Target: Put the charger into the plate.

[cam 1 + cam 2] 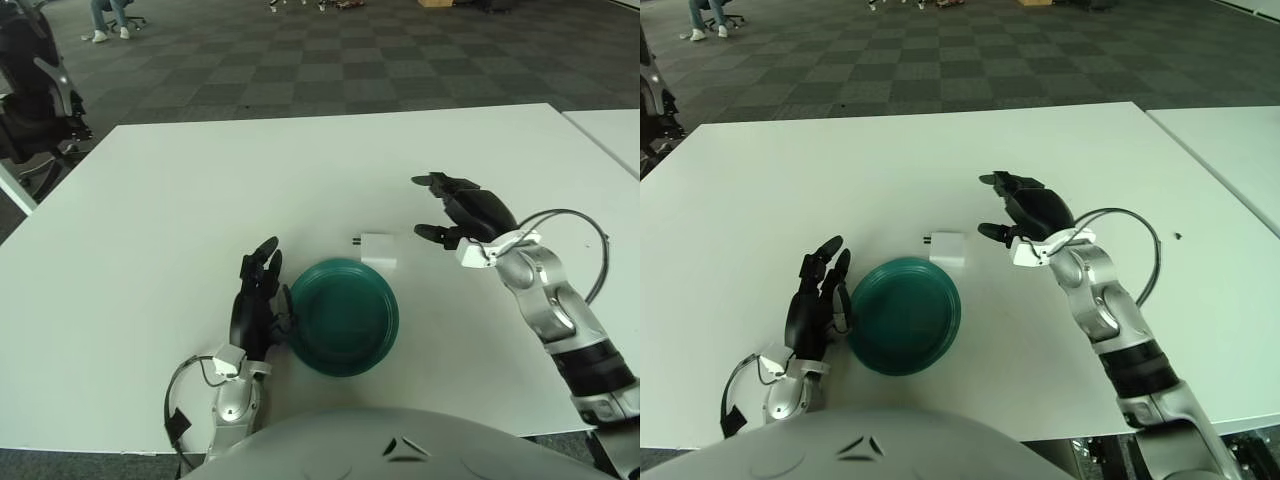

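One gap decides the coming move: the stretch of bare table between the right hand (440, 208) and the charger (378, 249). Taking the plate (343, 316) as the landmark, the charger lies on the table just past the plate's far rim, a little toward its right side, seemingly touching or very nearly touching that rim (the views do not settle which). Its prongs point toward the robot's left, so its long axis appears to run roughly across the table, parallel to the plate's far edge.

From the plate, the right hand shows farther out and to the right, raised off the table, fingers spread apart and holding nothing. The charger therefore lies to that hand's left and slightly nearer the robot, close but not in contact. My judgement is that the hand needs to travel leftward and down to bracket the white block.

Beside the plate's left rim, the left hand (256, 300) shows fingers extended and loose, grasping nothing. It is farther from the charger, with the plate lying partly between them, so the right hand is better placed.
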